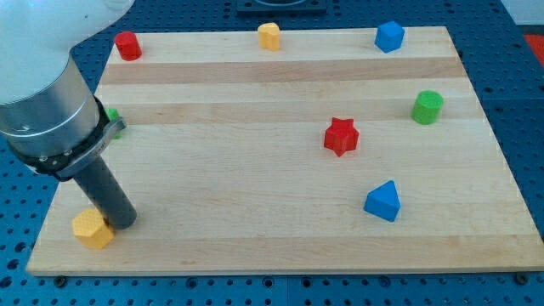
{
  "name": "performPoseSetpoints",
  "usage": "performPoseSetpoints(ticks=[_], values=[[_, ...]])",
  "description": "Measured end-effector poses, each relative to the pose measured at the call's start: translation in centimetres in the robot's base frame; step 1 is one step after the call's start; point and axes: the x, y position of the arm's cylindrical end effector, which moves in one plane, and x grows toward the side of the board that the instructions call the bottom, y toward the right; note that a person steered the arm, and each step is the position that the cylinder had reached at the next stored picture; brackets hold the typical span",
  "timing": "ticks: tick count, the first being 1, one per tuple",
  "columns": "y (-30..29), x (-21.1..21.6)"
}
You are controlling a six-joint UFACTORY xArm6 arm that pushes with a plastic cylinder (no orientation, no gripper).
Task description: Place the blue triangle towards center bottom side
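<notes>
Plastic and light, the small blue triangular block [382, 201] sat near the wooden bench's [255, 246] bottom-right corner, likely sliding easily if pushed on its right face. My tip [121, 223], no gripper at all, touched the yellow hexagonal block [92, 229] at the bottom-left corner.

Eight blocks [382, 201]; one board [255, 85]

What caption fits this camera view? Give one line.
My tip rests beside the yellow block, far left of the blue triangle on the wooden board.

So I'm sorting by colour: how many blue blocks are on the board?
2. A blue triangle at the view's lower right, and a blue block at the top right edge. The arm could hide more at left.
</notes>
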Motion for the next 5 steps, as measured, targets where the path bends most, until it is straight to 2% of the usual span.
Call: performPoseSetpoints(ticks=[2,4,5], values=[[0.3,-0.9],[6.5,-7.0],[6.5,-7.9]])
